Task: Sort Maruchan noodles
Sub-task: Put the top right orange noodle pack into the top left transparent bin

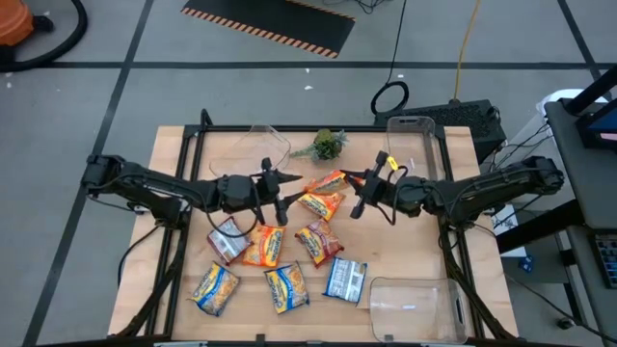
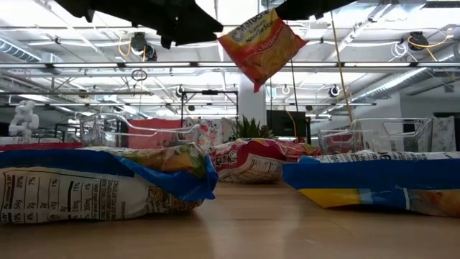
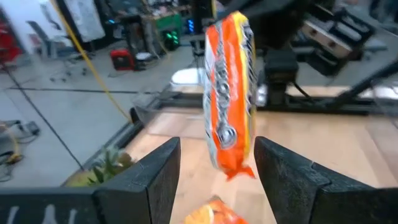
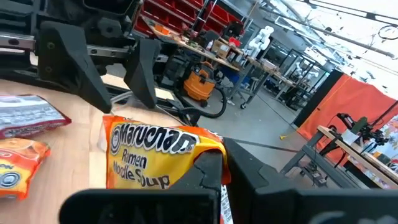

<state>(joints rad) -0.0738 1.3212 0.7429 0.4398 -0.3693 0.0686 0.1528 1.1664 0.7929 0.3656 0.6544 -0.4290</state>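
Orange and yellow, one Maruchan packet (image 2: 262, 44) hangs in the air above the table (image 1: 174, 154), pinched at its edge by the right hand (image 1: 359, 196), whose fingers are clenched on it; the right wrist view shows the printed face of that packet right at the fingertips. The left hand (image 1: 280, 196) faces it from the other side with its two fingers (image 3: 146, 180) spread apart, released and gripping nothing; in the left wrist view the held packet hangs edge-on in line with the gap between them, though whether it sits between the fingers or a little beyond them is hard to judge.

Nearest the front edge of the table lie three packets in a row: a yellow-and-blue packet (image 1: 214, 288) to the left, a second yellow-and-blue packet (image 1: 286, 287) beside it, and a blue-white packet (image 1: 345, 280) to the right, close to a clear plastic bin (image 1: 415, 306) at the front right corner.

Farther back lie a silver and red-brown packet (image 1: 228, 241), an orange packet (image 1: 264, 246) touching it, and a red-brown packet (image 1: 319, 241). Another orange packet (image 1: 321, 204) sits under the two hands.

Along the far edge stand a green plant sprig (image 1: 328, 145), a second clear bin (image 1: 260, 149) to its left and a third clear bin (image 1: 410, 145) to its right.
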